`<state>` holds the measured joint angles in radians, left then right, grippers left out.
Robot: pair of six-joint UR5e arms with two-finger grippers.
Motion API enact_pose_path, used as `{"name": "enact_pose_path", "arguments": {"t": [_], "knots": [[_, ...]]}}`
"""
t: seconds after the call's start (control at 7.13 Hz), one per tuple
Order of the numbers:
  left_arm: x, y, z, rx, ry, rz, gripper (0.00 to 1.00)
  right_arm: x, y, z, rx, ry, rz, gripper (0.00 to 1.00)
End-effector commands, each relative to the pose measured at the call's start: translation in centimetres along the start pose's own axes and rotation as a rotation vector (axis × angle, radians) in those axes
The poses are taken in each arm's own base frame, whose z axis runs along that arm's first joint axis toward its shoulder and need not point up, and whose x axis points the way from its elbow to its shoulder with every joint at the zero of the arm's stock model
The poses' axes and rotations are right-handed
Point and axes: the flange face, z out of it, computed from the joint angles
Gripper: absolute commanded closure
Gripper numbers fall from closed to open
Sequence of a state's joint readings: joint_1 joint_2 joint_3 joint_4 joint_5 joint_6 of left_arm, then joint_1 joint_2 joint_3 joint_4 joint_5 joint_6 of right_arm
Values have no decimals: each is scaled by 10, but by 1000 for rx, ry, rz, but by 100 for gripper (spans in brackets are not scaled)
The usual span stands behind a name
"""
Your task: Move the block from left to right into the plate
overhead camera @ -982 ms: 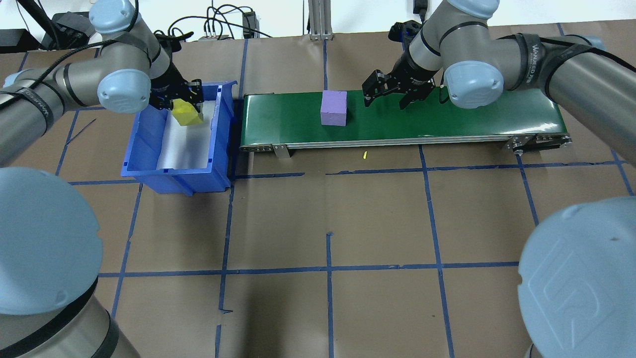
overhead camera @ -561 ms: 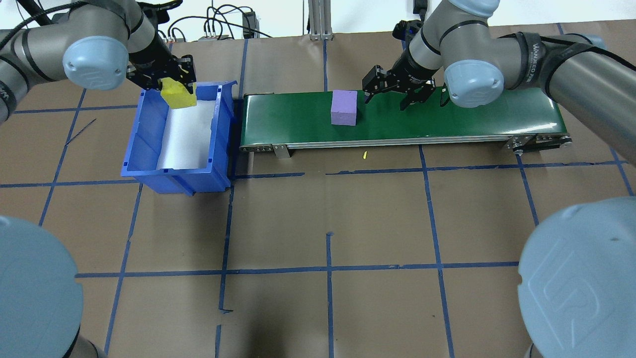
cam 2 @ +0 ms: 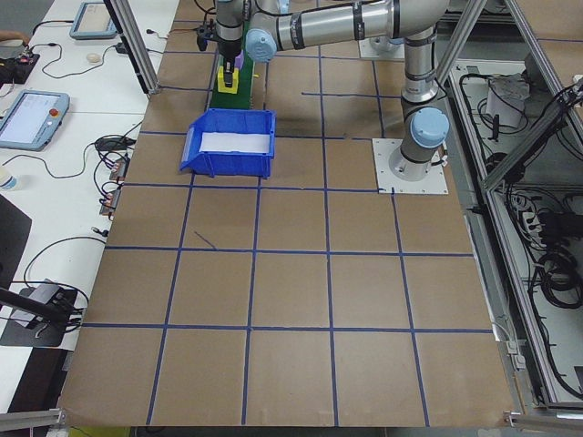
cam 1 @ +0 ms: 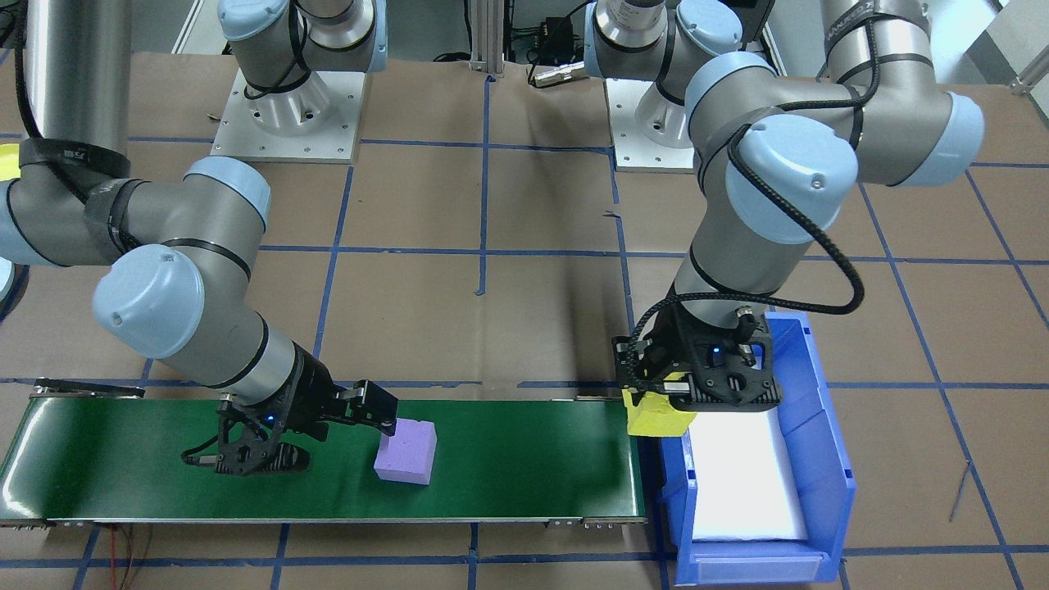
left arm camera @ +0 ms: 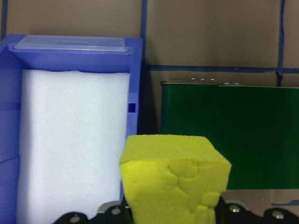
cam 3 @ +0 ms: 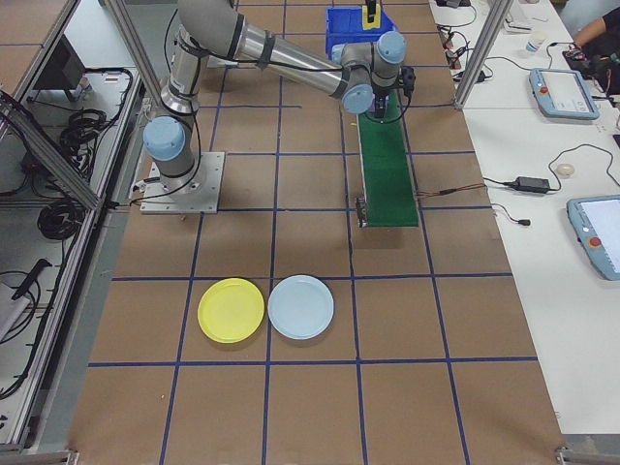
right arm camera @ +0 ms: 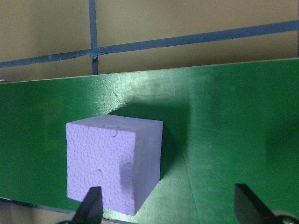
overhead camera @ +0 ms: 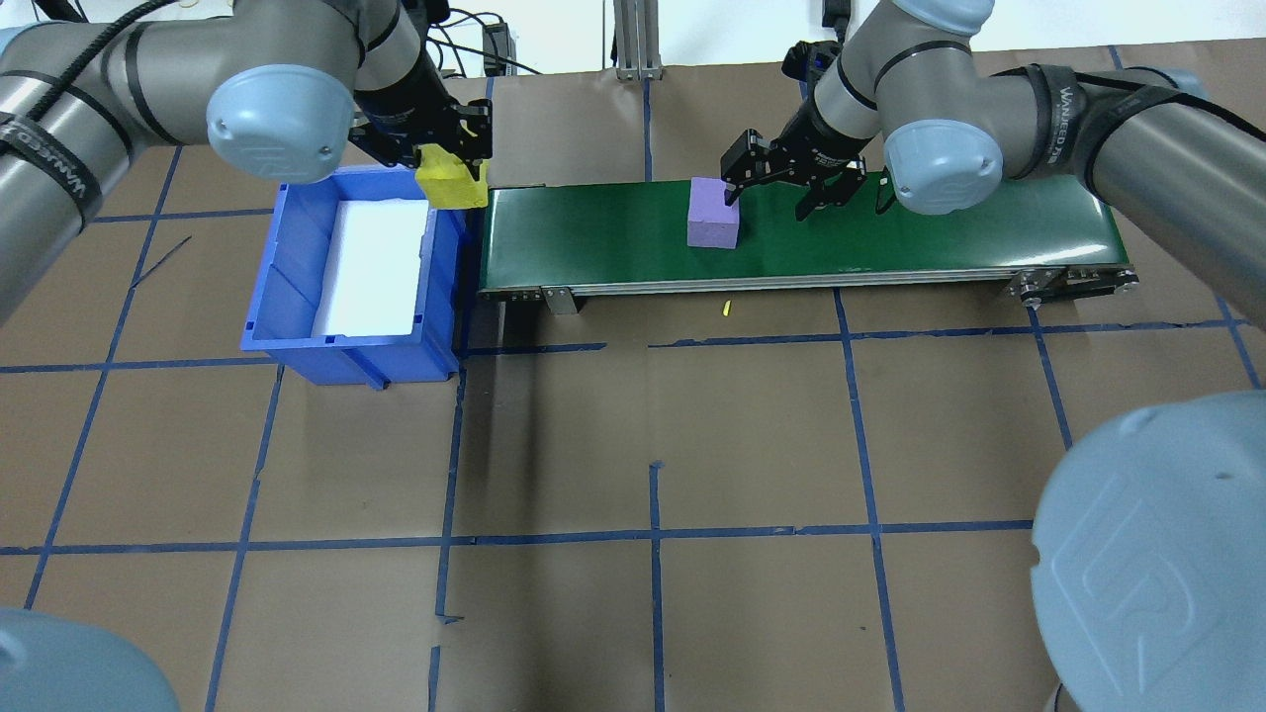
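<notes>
Two pincers work at the far side of the brown surface point(overhead camera: 633, 435). At the left, the blue bin point(overhead camera: 297, 297) with white foam inside stands just beside the green conveyor belt point(overhead camera: 890, 247). The left pincer point(overhead camera: 435, 163) is closed on the yellow block point(overhead camera: 450, 185), held above the bin's wall near the belt's end. Further right, the purple block point(overhead camera: 714, 225) sits on the belt. The right pincer point(overhead camera: 776, 193) is wide open, one finger point(overhead camera: 734, 190) at the purple block's side.
</notes>
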<state>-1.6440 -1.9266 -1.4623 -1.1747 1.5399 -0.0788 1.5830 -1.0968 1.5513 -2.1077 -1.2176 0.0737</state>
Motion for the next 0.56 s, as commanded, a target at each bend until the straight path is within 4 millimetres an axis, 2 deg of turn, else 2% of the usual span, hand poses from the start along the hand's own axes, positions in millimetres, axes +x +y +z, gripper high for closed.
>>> {"name": "enact_pose_path", "arguments": {"t": [0.0, 0.14, 0.42], "knots": [[22, -7, 33, 9, 7, 27, 58, 0, 0, 0, -1, 0, -1, 1], [37, -7, 45, 14, 12, 42, 58, 0, 0, 0, -1, 0, -1, 1], [39, -7, 49, 9, 11, 54, 58, 1, 0, 1, -2, 1, -1, 1]]}}
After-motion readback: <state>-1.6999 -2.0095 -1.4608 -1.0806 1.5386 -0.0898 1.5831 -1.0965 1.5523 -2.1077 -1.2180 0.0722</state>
